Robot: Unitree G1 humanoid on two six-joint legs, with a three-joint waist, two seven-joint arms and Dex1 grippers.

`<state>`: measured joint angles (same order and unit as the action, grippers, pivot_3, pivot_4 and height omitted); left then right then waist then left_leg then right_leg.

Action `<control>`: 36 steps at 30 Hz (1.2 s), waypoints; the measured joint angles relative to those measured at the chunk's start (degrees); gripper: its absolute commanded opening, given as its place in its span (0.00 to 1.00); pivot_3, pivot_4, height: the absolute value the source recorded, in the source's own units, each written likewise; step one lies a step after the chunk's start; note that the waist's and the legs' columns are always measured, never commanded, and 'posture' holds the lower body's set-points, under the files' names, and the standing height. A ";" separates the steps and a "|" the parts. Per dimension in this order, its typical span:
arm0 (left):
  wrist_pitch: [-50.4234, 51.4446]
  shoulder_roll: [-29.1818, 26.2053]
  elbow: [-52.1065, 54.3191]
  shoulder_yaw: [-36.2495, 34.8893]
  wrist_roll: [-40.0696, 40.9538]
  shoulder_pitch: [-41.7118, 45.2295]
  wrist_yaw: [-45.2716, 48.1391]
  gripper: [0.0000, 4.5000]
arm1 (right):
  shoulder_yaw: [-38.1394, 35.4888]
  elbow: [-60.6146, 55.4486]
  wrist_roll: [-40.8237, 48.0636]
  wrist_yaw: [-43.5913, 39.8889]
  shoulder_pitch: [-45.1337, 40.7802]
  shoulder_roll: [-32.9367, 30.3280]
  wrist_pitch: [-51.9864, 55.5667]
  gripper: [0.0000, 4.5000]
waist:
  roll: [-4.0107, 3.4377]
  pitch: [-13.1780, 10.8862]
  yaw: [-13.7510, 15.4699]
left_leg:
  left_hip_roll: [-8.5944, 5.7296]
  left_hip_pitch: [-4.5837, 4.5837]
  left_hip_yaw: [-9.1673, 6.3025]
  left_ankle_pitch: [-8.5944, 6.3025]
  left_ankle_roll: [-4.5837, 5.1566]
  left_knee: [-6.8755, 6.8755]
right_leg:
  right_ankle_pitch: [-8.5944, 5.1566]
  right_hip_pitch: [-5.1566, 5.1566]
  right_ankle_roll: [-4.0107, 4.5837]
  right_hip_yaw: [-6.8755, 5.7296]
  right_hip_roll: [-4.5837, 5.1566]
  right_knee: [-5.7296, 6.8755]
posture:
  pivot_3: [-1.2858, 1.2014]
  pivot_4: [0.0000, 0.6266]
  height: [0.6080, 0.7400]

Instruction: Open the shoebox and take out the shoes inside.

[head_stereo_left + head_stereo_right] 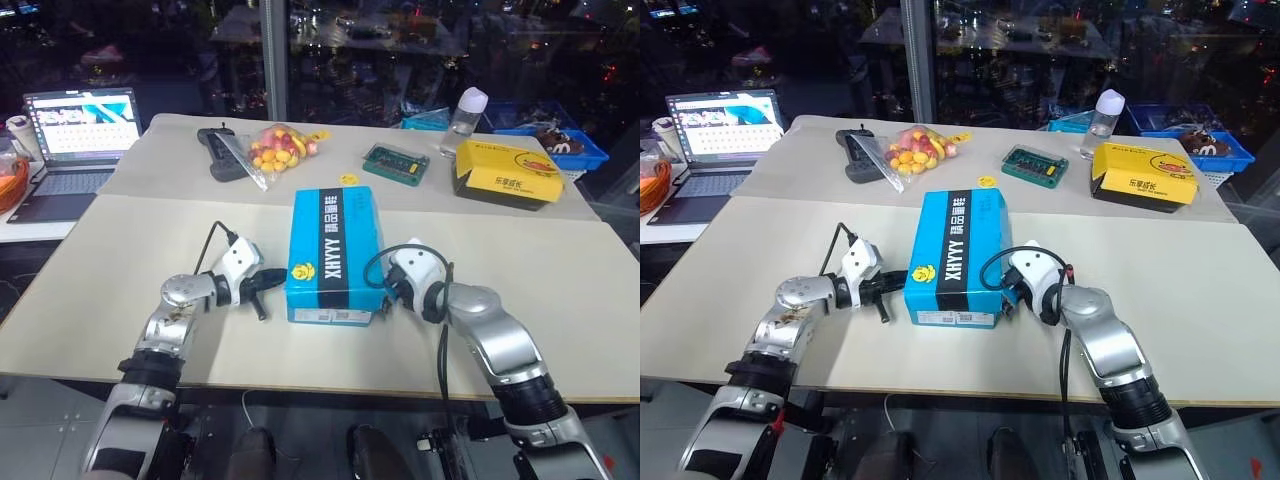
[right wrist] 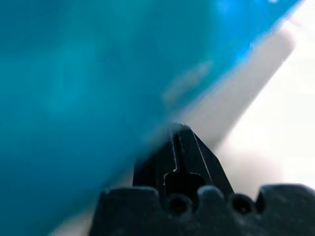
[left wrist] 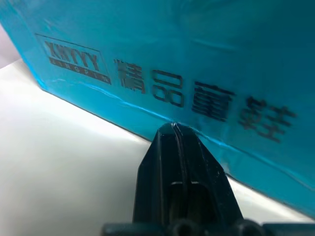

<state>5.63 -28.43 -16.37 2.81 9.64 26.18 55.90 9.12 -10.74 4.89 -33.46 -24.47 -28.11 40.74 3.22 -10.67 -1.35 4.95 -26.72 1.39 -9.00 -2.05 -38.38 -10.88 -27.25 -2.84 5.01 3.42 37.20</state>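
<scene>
shoebox (image 1: 333, 255): 1, lid on | left gripper (image 1: 278, 277): pinched together | right gripper (image 1: 385, 296): pinched together

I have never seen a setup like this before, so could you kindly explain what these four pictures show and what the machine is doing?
This is a two-armed humanoid robot at a table. Two pictures come from cameras in its head, looking down over its arms; the other two come from cameras on each wrist, looking along the black fingers.

In the middle lies a closed blue shoebox. The left gripper and the right gripper sit at its two long sides, both shut and holding nothing; each wrist picture shows the fingertips right at the box's blue wall.

Further back lie a yellow box, a bag of small coloured pieces, a green board, a bottle and a laptop.
</scene>
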 measured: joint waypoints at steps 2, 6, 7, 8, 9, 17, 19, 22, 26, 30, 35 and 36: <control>2.02 -2.19 5.71 -2.64 1.13 -6.07 -1.38 0.00 | -0.91 0.28 0.43 -0.49 0.59 -1.63 -0.04 0.00 | -0.01 -0.01 -0.54 | 0.00 0.05 0.00 0.00 0.00 0.00 | 0.00 0.02 0.00 0.02 0.00 0.00 | 0.52 0.24 0.48; 7.42 -4.07 15.64 -8.22 4.43 -13.99 -4.65 0.00 | -2.25 1.61 0.54 -1.14 0.71 -3.11 -0.42 0.00 | -0.01 -0.01 -0.67 | 0.01 0.05 0.00 -0.05 -0.07 0.00 | 0.00 0.05 0.00 -0.01 0.03 -0.02 | 0.52 0.24 0.48; 8.25 -4.07 18.36 -9.23 5.54 -15.18 -5.54 0.00 | -2.14 1.67 0.67 -1.32 0.68 -3.01 -0.72 0.00 | -0.01 -0.01 -0.56 | 0.00 0.07 0.00 -0.11 -0.18 0.00 | 0.00 0.08 0.00 -0.01 0.05 -0.04 | 0.52 0.24 0.48; 8.73 -4.05 19.76 -9.78 6.28 -15.82 -5.93 0.00 | -2.06 1.68 0.77 -1.38 0.67 -2.93 -0.87 0.00 | -0.01 -0.01 -0.56 | 0.00 0.08 0.00 -0.14 -0.22 0.00 | 0.00 0.10 0.00 -0.01 0.05 -0.07 | 0.52 0.24 0.48; 9.91 -4.03 23.18 -11.13 7.80 -17.87 -6.69 0.00 | -1.83 2.00 0.85 -1.50 0.55 -2.84 -1.33 0.00 | -0.01 -0.01 -0.61 | 0.00 0.11 0.00 -0.15 -0.24 0.00 | 0.00 0.12 0.01 0.00 0.05 -0.11 | 0.52 0.24 0.48; 17.15 -5.99 40.55 -16.46 16.71 -31.39 -7.76 0.00 | -1.04 7.09 0.85 -3.78 -1.36 -2.97 -4.01 0.00 | -0.03 -0.02 -1.14 | 0.00 0.22 0.00 -0.14 -0.22 0.03 | -0.01 0.12 0.01 0.01 0.05 -0.10 | 0.52 0.24 0.48; 18.02 -7.51 42.91 -18.37 18.00 -33.21 -7.68 0.00 | -0.81 7.54 0.85 -4.33 -2.37 -2.86 -4.68 0.00 | -0.03 -0.02 -1.24 | 0.00 0.26 -0.01 -0.15 -0.24 0.04 | -0.01 0.12 0.02 0.01 0.04 -0.12 | 0.52 0.24 0.48; 19.27 -9.75 45.92 -21.25 20.07 -36.30 -7.41 0.00 | 0.09 9.05 0.42 -5.34 -4.65 -2.82 -6.32 0.00 | -0.04 -0.03 -1.42 | -0.01 0.28 -0.01 -0.27 -0.43 0.03 | -0.02 0.14 0.03 0.04 0.05 -0.16 | 0.52 0.24 0.48; 21.02 -10.18 48.70 -21.78 21.94 -36.56 -8.34 0.00 | 0.98 10.38 0.51 -6.73 -10.27 -1.99 -6.90 0.00 | -0.07 -0.05 -1.39 | -0.01 0.29 -0.01 -0.28 -0.45 0.04 | -0.01 0.12 0.03 0.03 0.05 -0.17 | 0.52 0.24 0.48; 22.81 -10.17 51.37 -21.26 23.35 -36.41 -9.82 0.00 | 1.60 10.37 0.86 -9.52 -17.04 -1.76 -6.90 0.00 | -0.10 -0.06 -1.35 | 0.00 0.28 0.00 -0.27 -0.44 0.05 | -0.01 0.11 0.04 0.02 0.04 -0.13 | 0.52 0.24 0.48; 23.46 -10.41 51.81 -20.11 24.16 -35.63 -10.45 0.00 | 2.16 10.87 1.00 -13.04 -25.67 -1.14 -6.91 0.00 | -0.19 -0.12 -1.67 | 0.00 0.28 0.00 -0.27 -0.42 0.10 | -0.01 0.03 0.04 0.02 0.02 -0.07 | 0.52 0.24 0.48; 23.60 -10.63 51.87 -20.12 24.33 -35.50 -10.52 0.00 | 2.23 11.20 1.04 -13.89 -27.56 -0.86 -6.94 0.00 | -0.19 -0.12 -1.73 | 0.01 0.29 0.00 -0.27 -0.42 0.10 | -0.01 0.03 0.05 0.00 0.02 -0.06 | 0.52 0.24 0.48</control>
<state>29.23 -39.06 35.50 -17.31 33.97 -9.32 45.38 11.35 0.47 5.93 -47.35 -52.03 -28.97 33.81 3.04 -10.79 -3.08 4.96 -26.43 1.39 -9.26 -2.48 -38.28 -10.88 -27.22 -2.79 5.01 3.45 37.14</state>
